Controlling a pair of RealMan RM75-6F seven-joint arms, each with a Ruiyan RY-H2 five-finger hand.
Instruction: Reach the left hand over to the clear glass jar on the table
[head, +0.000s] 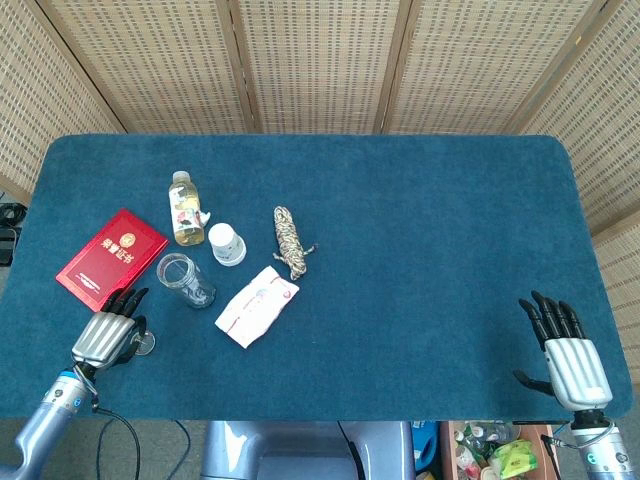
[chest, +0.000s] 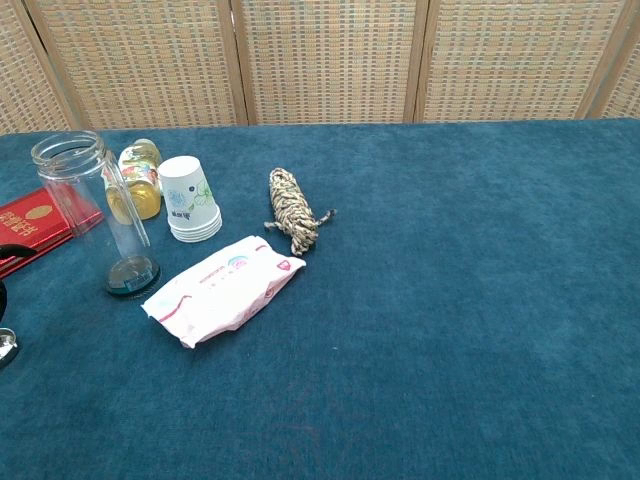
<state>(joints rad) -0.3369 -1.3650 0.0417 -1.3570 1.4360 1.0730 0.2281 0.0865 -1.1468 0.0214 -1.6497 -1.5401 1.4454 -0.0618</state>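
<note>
The clear glass jar (head: 184, 279) stands upright and lidless on the blue cloth, between a red booklet and a white wipes pack; the chest view shows the jar (chest: 91, 205) tall at the far left. My left hand (head: 104, 337) lies low at the table's front left corner, fingers half-curled and holding nothing, about a hand's length short of the jar and to its left. A small round metal lid (head: 148, 344) lies right beside that hand's thumb side. My right hand (head: 562, 349) rests open near the front right corner, far from the jar.
Around the jar are a red booklet (head: 111, 256), a small bottle of yellow liquid (head: 185, 209), a stack of paper cups (head: 227, 243), a coil of rope (head: 290, 241) and a wipes pack (head: 257, 305). A woven screen stands behind the table.
</note>
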